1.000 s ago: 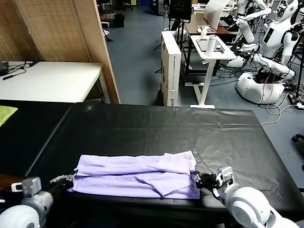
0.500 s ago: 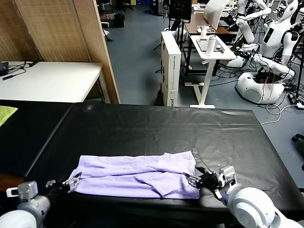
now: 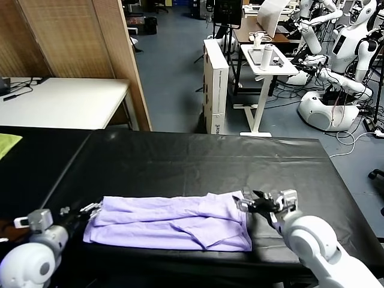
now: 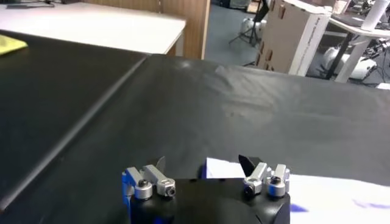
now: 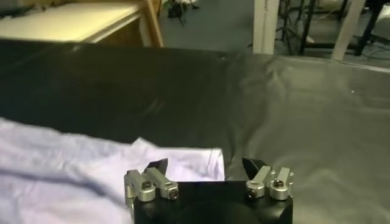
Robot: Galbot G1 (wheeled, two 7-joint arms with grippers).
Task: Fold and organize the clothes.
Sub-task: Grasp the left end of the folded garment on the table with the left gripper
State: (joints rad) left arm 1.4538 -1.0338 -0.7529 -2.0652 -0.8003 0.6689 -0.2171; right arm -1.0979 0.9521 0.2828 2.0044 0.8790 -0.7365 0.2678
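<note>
The lavender T-shirt (image 3: 171,221) lies folded into a long strip near the front edge of the black table (image 3: 198,162). My left gripper (image 3: 89,209) is open at the strip's left end, with a corner of the shirt (image 4: 222,169) showing between its jaws in the left wrist view. My right gripper (image 3: 249,201) is open at the strip's right end, over the far right corner; the shirt (image 5: 91,164) lies under and to the left of its jaws (image 5: 206,167) in the right wrist view. Neither gripper holds the fabric.
A yellow-green cloth (image 3: 7,144) lies at the table's far left edge. A white table (image 3: 60,102) and wooden screen (image 3: 78,42) stand behind on the left. A cardboard box (image 3: 216,84), a white stand and other robots are beyond the table.
Both grippers have let go of the shirt's near corners, opened and moved back along its ends toward the far corners. The shirt has settled flat.
</note>
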